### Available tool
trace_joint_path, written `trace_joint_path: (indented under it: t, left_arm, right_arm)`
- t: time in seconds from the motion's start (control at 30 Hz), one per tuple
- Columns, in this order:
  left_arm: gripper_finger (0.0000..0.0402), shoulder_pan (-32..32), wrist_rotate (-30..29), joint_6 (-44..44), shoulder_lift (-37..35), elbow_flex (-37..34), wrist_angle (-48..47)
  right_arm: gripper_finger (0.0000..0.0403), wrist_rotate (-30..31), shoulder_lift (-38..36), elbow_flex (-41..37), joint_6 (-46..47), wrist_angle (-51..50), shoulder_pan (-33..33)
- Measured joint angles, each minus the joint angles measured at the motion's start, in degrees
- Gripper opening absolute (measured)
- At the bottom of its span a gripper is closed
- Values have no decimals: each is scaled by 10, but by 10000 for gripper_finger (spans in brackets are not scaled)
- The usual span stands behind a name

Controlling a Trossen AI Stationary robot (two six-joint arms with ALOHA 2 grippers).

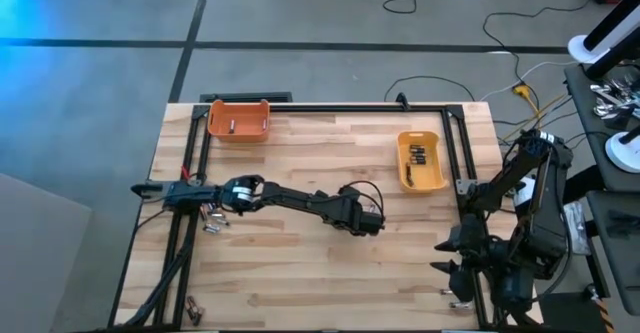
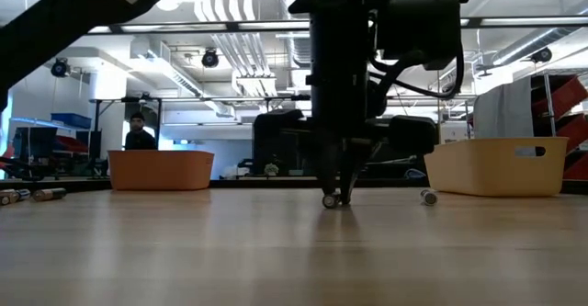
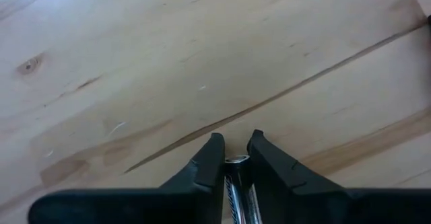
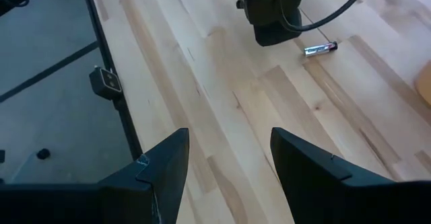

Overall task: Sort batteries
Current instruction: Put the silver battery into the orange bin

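Note:
My left gripper (image 3: 236,143) reaches to the table's middle (image 1: 366,220), fingers slanting steeply down, and is shut on a silvery battery (image 3: 236,180). In the low view its fingertips (image 2: 336,196) stand at the tabletop. A loose silvery battery (image 4: 320,48) lies on its side on the wood just beyond it (image 2: 428,197). The yellow bin (image 1: 420,160) holds several dark batteries. The orange bin (image 1: 238,120) holds one or two. My right gripper (image 4: 229,143) hangs open above the table's right edge (image 1: 448,256), holding nothing. My left gripper pinches the battery between its two fingers, and the battery's round end (image 3: 236,159) shows just short of the fingertips. The battery lies along the fingers, which come from above, slanting down. Whether its lower end (image 2: 329,200) rests on the wood I cannot tell.
More batteries lie near the left arm's base (image 1: 212,219) and at the near left corner (image 1: 190,310). A black metal frame (image 1: 455,143) borders the table. In the low view a person (image 2: 140,133) stands far behind the orange bin (image 2: 161,170). Bare wood lies around the left gripper.

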Motion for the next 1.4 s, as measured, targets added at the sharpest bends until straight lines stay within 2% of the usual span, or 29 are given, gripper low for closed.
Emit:
trace_joint_path:
  t: [0.2, 0.4, 0.5, 0.63, 0.83, 1.17, 1.4]
  left_arm:
    - [65, 1, 4, -18, -2, -8, 3]
    - [102, 2, 7, -43, 1, 17, -26]
    - [121, -2, 21, -76, 2, 30, -66]
    - [140, -8, 45, -93, 2, 29, -65]
    - [147, -26, 44, -129, 1, 20, -31]
    - [151, -29, 56, -126, -3, 31, -51]
    - [188, -40, 49, -152, -19, 30, -69]
  right_arm:
    - [201, 0, 0, 0, -10, 0, 0]
    - [201, 0, -1, 0, -22, 0, 0]
    - [201, 0, -1, 0, -24, 0, 0]
    - [201, -1, -1, 0, -36, 0, 0]
    - [201, -1, -1, 0, -39, 0, 0]
    - [201, -10, -1, 0, -43, 5, 0]
    - [201, -21, 0, 0, -39, 11, 0]
